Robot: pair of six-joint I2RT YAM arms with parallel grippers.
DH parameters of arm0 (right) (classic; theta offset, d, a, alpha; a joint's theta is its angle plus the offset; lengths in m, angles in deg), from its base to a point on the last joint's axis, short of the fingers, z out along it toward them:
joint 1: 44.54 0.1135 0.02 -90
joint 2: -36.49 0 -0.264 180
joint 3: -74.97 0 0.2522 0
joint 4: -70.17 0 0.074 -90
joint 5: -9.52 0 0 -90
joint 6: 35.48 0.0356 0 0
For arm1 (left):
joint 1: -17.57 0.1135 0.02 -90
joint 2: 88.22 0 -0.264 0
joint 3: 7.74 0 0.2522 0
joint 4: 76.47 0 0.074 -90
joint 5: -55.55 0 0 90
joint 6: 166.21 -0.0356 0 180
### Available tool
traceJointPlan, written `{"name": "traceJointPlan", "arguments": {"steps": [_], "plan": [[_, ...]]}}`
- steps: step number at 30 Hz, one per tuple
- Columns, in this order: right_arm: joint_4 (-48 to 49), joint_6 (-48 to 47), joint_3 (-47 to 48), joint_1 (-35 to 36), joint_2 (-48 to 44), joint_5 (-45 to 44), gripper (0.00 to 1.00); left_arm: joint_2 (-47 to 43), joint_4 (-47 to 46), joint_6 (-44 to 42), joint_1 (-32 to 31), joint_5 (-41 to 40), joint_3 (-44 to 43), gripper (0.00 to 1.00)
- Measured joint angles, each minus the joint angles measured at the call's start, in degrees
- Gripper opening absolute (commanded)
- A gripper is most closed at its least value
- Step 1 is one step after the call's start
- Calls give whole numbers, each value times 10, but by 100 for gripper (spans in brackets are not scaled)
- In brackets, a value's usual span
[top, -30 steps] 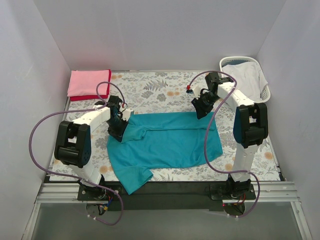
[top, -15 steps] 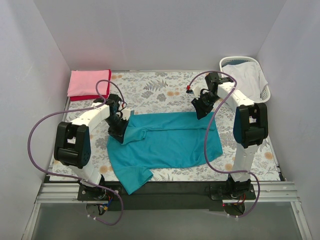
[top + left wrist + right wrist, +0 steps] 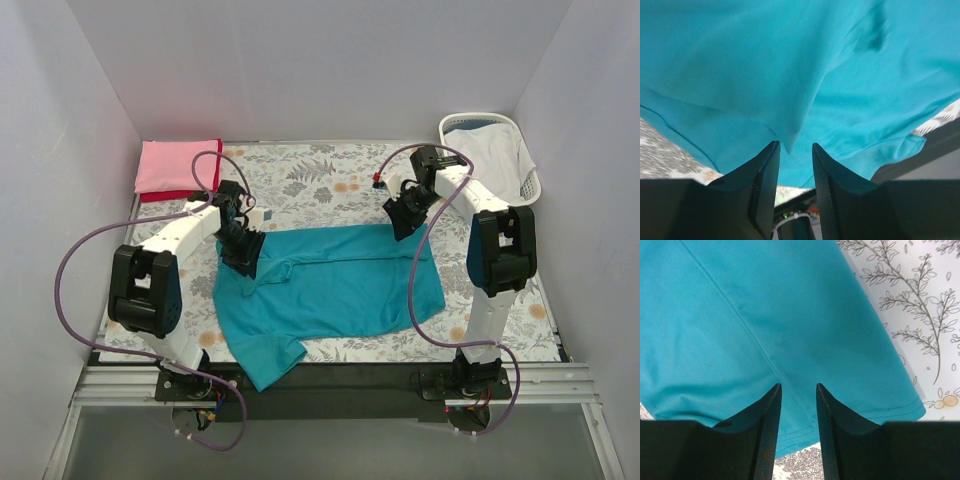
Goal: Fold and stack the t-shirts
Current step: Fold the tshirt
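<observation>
Here the left gripper (image 3: pixel 243 256) and the right gripper (image 3: pixel 400 224) each hover over the teal t-shirt (image 3: pixel 335 288), one at each end, probably so it folds over evenly. It lies spread in the middle of the table (image 3: pixel 320 172), and the folded pink t-shirt (image 3: pixel 175 165) sits in the far left corner.

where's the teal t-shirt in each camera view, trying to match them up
Top external: the teal t-shirt lies spread mid-table, between the two arms.
Left wrist: the teal t-shirt fills nearly the whole picture, peaking in a fold at bottom centre.
Right wrist: the teal t-shirt covers the left and middle, hem at lower right.
Shared landmark: the floral table cover beside the shirt's edge.
</observation>
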Motion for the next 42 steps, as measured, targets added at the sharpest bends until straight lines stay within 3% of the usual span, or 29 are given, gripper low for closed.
{"name": "traceJointPlan", "arguments": {"steps": [10,22,25,33,42], "plan": [[-2,0,-10,0,-2,-1,41,11,-74,46,-111,-2,-50,31],[-3,-2,-22,0,-9,-5,41,96,-113,71,-174,-54,-55,31],[-3,-6,-24,0,-10,-7,40,101,-113,74,-177,-61,-57,26],[-3,-7,-24,0,-10,-10,40,104,-119,80,-186,-69,-68,0],[-3,-9,-24,0,-10,-13,40,107,-99,78,-187,-31,-89,0]]}}
